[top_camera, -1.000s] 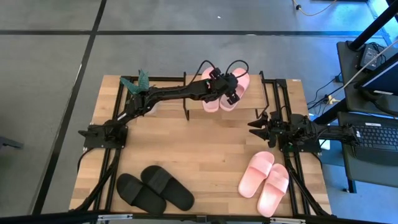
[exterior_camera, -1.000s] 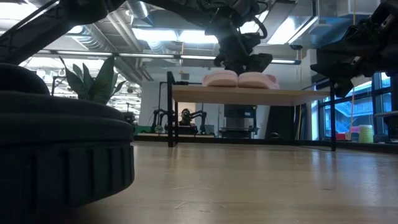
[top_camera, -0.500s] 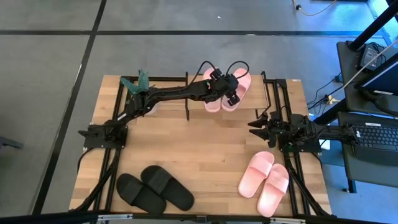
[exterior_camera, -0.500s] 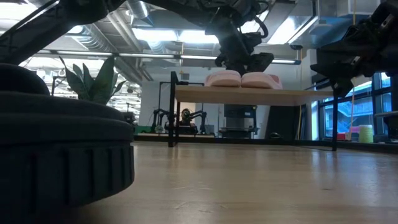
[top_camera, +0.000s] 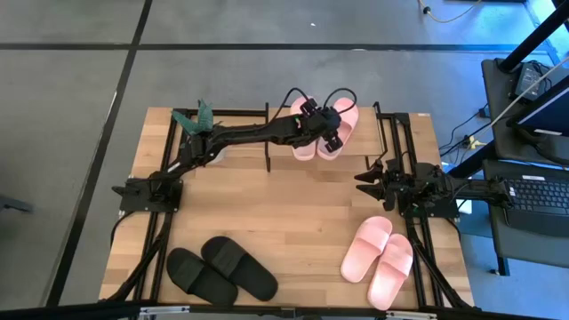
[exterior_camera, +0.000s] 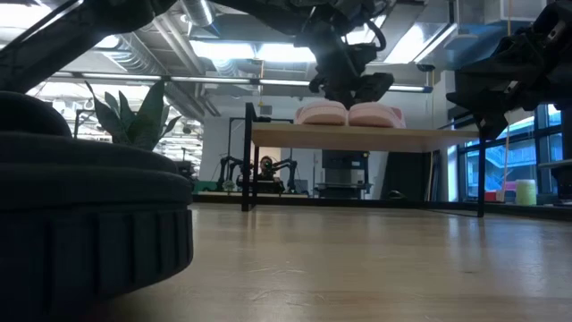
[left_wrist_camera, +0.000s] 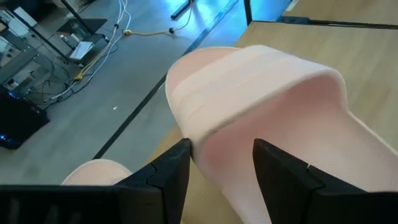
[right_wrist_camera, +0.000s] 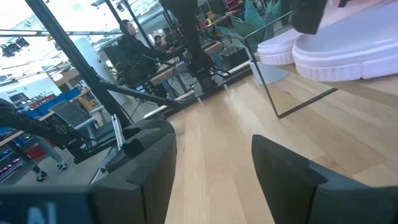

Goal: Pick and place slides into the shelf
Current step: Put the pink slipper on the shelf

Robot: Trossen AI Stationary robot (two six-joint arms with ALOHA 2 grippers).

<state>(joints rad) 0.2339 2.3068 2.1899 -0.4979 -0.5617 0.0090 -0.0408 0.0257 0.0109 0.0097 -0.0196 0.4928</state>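
Note:
A pale pink pair of slides (top_camera: 322,126) lies on the top board of the shelf (exterior_camera: 357,137) at the table's far middle. My left gripper (top_camera: 325,126) reaches over this pair and is part open at its right-hand slide (left_wrist_camera: 261,81); the other slide (left_wrist_camera: 93,171) lies beside it. A second pink pair (top_camera: 378,258) lies on the table near right, a black pair (top_camera: 222,268) near left. My right gripper (top_camera: 363,180) waits open at the table's right side. My left gripper straddles the slide's side wall (left_wrist_camera: 198,146) just behind the wide strap, one finger (left_wrist_camera: 174,171) outside the slide and the other (left_wrist_camera: 280,174) on the footbed side. The fingers slant down from the near left. The slide lies sole down on the shelf's top board.
The shelf's thin black frame (top_camera: 267,133) stands around the left arm's reach, its right posts (top_camera: 384,133) just beyond my right gripper. A green plant (top_camera: 197,116) sits at the far left corner. Bare tabletop lies in the middle (top_camera: 284,213).
The shelf and the pink pair on it have shifted slightly toward the table's right edge, together with my left gripper.

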